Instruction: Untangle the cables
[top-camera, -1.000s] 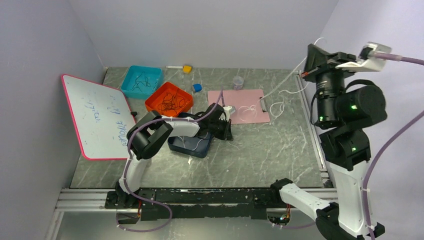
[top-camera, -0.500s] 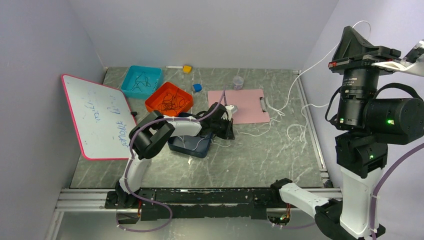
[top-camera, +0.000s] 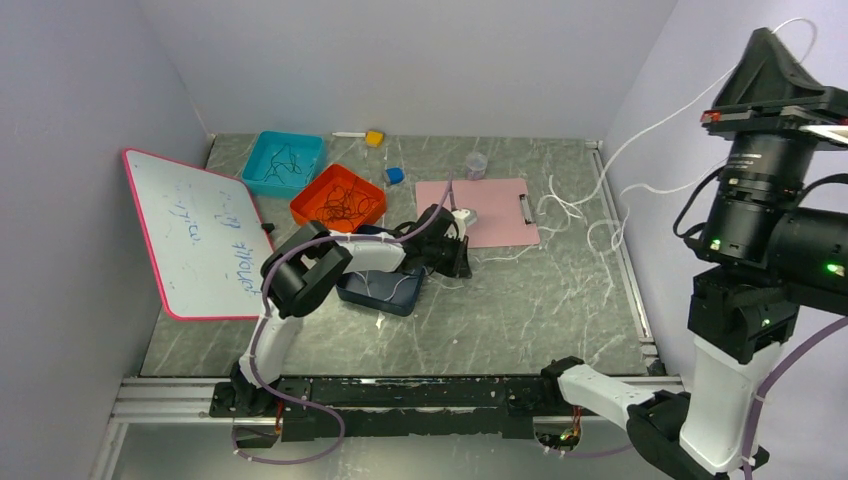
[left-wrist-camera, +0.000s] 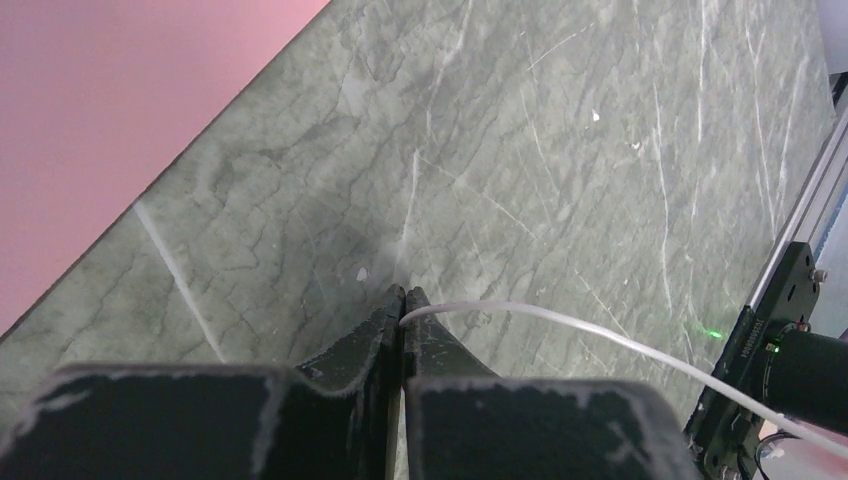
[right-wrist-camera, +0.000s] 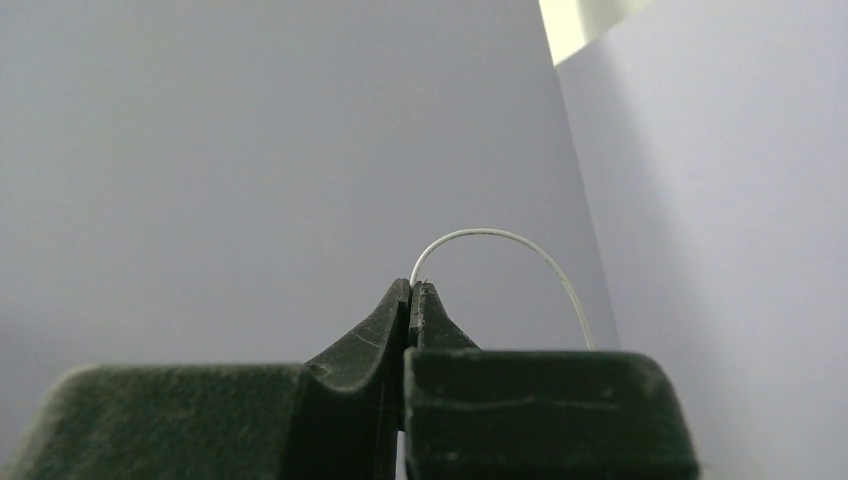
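Right tool (right-wrist-camera: 411, 290), risen to upper right, and left tool (left-wrist-camera: 403, 295) both clamp the white cable (left-wrist-camera: 640, 347). Likely limp, light; hold near ends.

Grey marble tabletop (top-camera: 520, 310) open at the front.
A thin white cable (left-wrist-camera: 530, 311) spans the right side; an orange plastic tray (top-camera: 315, 221) blocks the left.

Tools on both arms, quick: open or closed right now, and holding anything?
Left tool: closed, pinching a white cable.
Right tool: closed, pinching a white cable, lifted high.
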